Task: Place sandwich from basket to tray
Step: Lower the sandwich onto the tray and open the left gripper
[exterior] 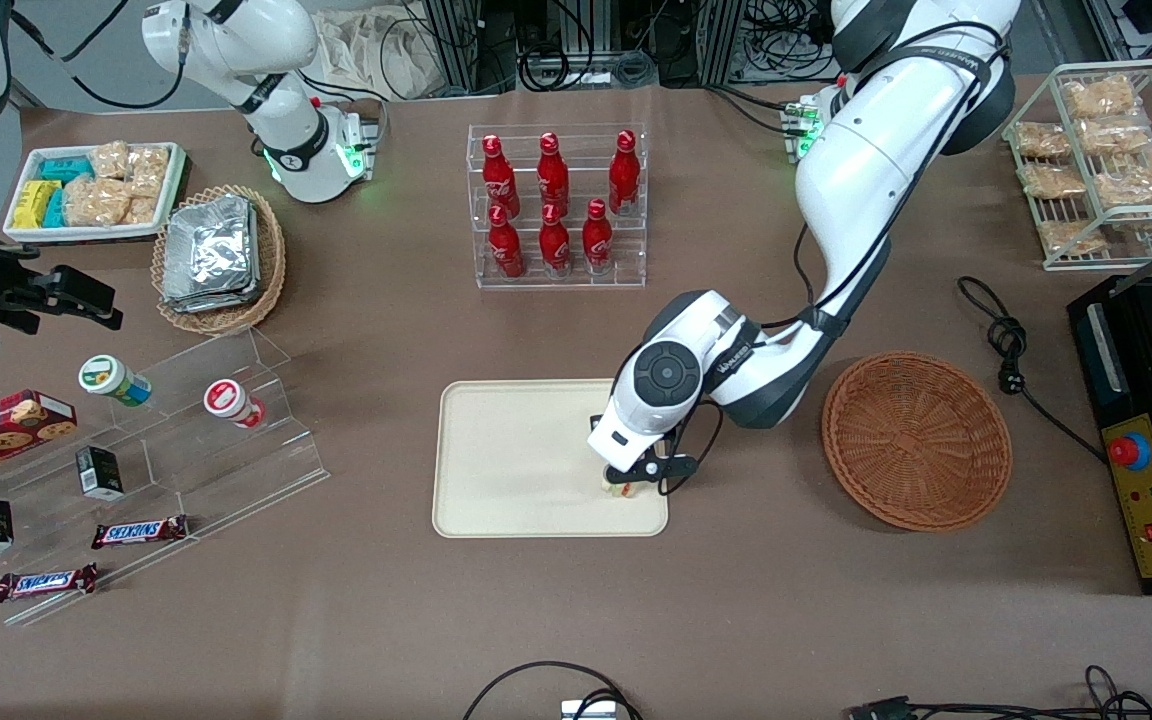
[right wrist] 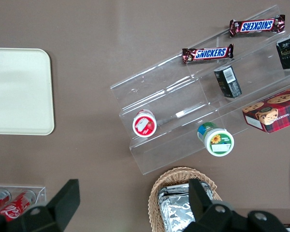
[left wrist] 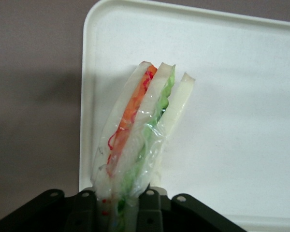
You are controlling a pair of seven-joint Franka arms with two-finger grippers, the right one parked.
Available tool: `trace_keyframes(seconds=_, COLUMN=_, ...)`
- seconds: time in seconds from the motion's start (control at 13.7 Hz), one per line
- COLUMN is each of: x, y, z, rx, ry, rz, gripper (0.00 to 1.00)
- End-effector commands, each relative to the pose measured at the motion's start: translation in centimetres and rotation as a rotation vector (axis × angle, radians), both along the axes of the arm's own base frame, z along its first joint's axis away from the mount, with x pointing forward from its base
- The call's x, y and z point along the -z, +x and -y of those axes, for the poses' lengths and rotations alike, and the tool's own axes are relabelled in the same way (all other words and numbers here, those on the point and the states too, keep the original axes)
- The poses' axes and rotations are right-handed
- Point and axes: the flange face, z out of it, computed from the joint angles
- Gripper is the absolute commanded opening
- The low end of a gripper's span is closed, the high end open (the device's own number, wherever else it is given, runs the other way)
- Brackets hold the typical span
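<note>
The sandwich (left wrist: 140,130) is pinched in the closed tool (exterior: 628,487), low over the tray (exterior: 506,455) near its corner toward the basket (exterior: 916,440). It should be lowered flat, then released only once contact is made.

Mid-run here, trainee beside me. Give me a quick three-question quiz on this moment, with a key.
1. True or false: the gripper is shut on the sandwich.
2. Where is the sandwich now? A) in the reddish-brown basket B) over the cream tray near its corner C) on the bare table
3. How many items lie in the reddish-brown basket?

Key:
1. True: in the left wrist view the fingers clamp the wrapped wedge at its lower end.
2. B: the wrist view shows the tray beneath it, near a rounded corner.
3. None; the front view shows only its woven inside.
</note>
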Motion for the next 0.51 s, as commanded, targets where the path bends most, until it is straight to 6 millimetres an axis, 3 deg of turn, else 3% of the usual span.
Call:
trace_keyframes(seconds=0.0, x=0.0, y=0.3, z=0.2, rx=-0.049, ry=0.015, rz=0.011, gripper=1.00)
trace_keyframes(seconds=0.07, x=0.0, y=0.3, z=0.2, rx=-0.060, ry=0.016, rz=0.010, gripper=1.00)
trace_keyframes(seconds=0.22, x=-2.4, y=0.8, z=-0.2, rx=-0.104, ry=0.011, rz=0.033, gripper=1.00)
trace_keyframes(seconds=0.44, x=-3.0, y=0.9, z=-0.2, rx=-0.142, ry=0.008, rz=0.039, gripper=1.00)
